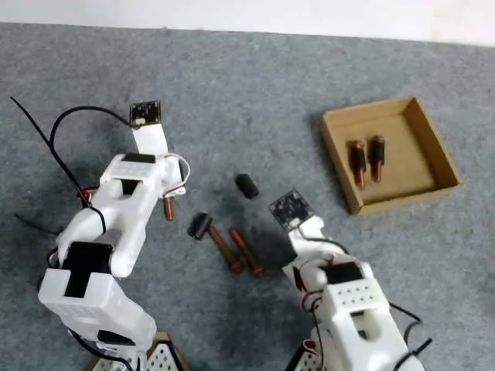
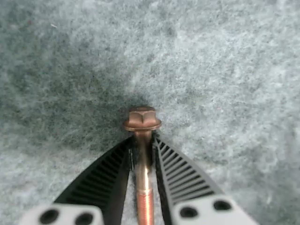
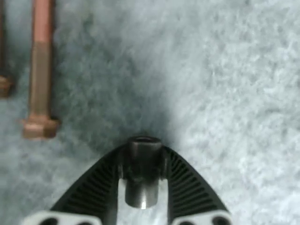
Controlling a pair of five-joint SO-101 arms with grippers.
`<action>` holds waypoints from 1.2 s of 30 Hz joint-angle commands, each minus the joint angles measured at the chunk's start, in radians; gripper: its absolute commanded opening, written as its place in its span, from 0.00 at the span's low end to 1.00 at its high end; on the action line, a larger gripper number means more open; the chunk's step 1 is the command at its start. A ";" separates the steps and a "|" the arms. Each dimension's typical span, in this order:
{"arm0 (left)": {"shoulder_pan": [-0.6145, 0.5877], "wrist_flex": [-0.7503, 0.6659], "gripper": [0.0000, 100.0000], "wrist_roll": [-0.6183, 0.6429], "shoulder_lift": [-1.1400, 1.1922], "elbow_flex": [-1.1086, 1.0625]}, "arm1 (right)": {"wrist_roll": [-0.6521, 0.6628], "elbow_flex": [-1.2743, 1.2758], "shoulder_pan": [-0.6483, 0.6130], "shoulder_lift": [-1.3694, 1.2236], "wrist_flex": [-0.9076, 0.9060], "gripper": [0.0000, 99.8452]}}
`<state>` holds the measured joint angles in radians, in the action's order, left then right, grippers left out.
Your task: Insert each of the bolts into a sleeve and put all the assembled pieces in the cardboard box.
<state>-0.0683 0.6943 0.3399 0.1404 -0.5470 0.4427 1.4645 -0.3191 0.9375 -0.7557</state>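
Observation:
My left gripper (image 2: pixel 143 140) is shut on a copper bolt (image 2: pixel 143 123), its hex head sticking out past the fingertips above the grey mat. From above, that bolt (image 1: pixel 168 208) hangs under the left arm's gripper (image 1: pixel 169 198). My right gripper (image 3: pixel 142 149) is shut on a black sleeve (image 3: pixel 142 157), open end pointing outward, low over the mat. Two loose bolts (image 1: pixel 224 248) (image 1: pixel 247 251) lie side by side mid-table; the right wrist view has them beside the sleeve (image 3: pixel 41 70) (image 3: pixel 3 86). Two more black sleeves (image 1: pixel 199 226) (image 1: pixel 247 185) lie nearby.
The cardboard box (image 1: pixel 340 158) sits at the right, holding two assembled pieces (image 1: pixel 358 162) (image 1: pixel 377 157). The right arm's body (image 1: pixel 352 305) fills the lower right. Grey felt covers the table, with open mat at the back and between the box and the loose parts.

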 commanded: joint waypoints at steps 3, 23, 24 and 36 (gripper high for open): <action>-0.019 0.006 0.01 -0.008 -0.001 0.041 | 0.009 0.059 0.019 0.163 -0.087 0.00; -0.062 0.012 0.01 0.002 -0.154 -0.050 | -0.106 0.157 0.013 0.518 0.182 0.00; -0.064 0.009 0.01 0.002 -0.193 -0.077 | -0.106 0.177 0.012 0.550 0.193 0.00; -0.042 -0.180 0.01 0.023 -0.656 -0.421 | -0.101 0.340 -0.182 0.897 0.168 0.00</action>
<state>-0.1235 0.5470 0.3368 -0.3813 -0.9551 0.3460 1.6763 -0.4465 1.7814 -0.5854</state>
